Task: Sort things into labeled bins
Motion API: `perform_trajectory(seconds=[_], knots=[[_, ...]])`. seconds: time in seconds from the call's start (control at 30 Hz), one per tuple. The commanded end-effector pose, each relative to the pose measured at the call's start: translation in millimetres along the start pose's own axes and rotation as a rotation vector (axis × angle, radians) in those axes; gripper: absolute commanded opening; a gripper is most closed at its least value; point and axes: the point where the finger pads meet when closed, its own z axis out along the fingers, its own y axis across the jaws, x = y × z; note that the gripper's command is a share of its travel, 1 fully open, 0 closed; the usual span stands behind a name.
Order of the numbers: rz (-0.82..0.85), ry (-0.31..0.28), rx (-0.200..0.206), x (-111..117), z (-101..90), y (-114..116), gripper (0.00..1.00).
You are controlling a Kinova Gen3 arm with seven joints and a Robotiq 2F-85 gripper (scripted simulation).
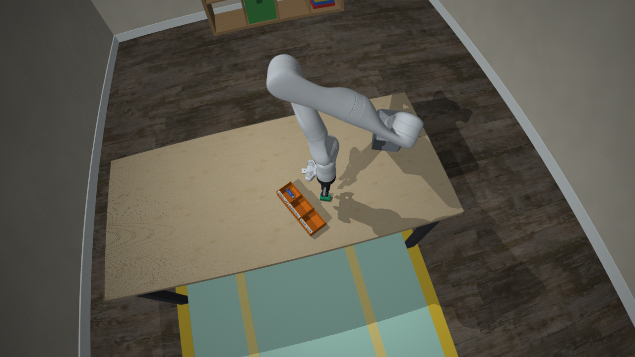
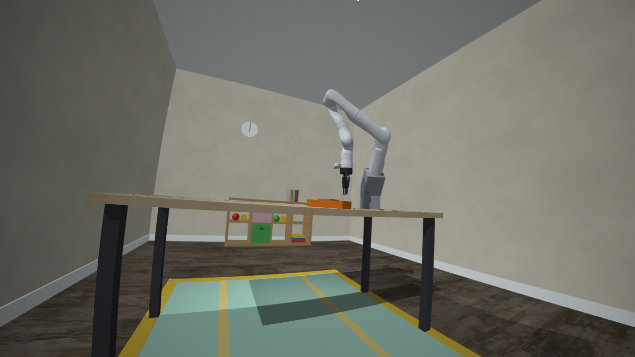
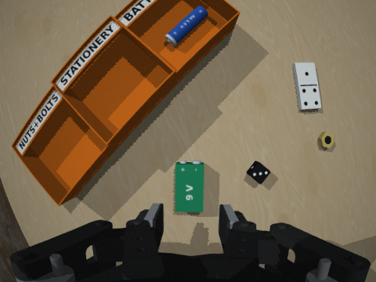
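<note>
Wood-grain counter (image 3: 293,0) is carrying, from left to right, an orange three-part bin (image 3: 78,110), a green 9 V battery (image 3: 188,188), a black die (image 3: 258,172), a white domino (image 3: 307,86) and a small yellow nut (image 3: 326,140). Above the battery the pincer (image 3: 190,222) is hanging with its jaws apart and nothing between them; the green block is lying flat on the counter just ahead of the fingertips, roughly centred in the gap.

To do this pick well, the fingers should probably be coming straight down astride the battery's two long sides, closing only once low enough to bear on its flanks. The bin wall is standing near on the left, so drifting that way is the likely fault.

Within the bin, the NUTS+BOLTS compartment (image 3: 58,153) and the STATIONERY compartment (image 3: 117,91) are showing only bare floor. In the BATTERIES compartment (image 3: 209,31) a blue cylindrical cell (image 3: 186,25) is lying on its side.
</note>
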Motion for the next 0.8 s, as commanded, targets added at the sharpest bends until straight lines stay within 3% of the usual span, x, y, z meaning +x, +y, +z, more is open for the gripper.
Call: perform_trajectory(seconds=[0.0, 0.77], knots=[[0.000, 0.004, 0.000, 3.4, -0.4, -0.7, 0.42], [0.000, 0.004, 0.000, 7.0, -0.4, -2.0, 0.42]])
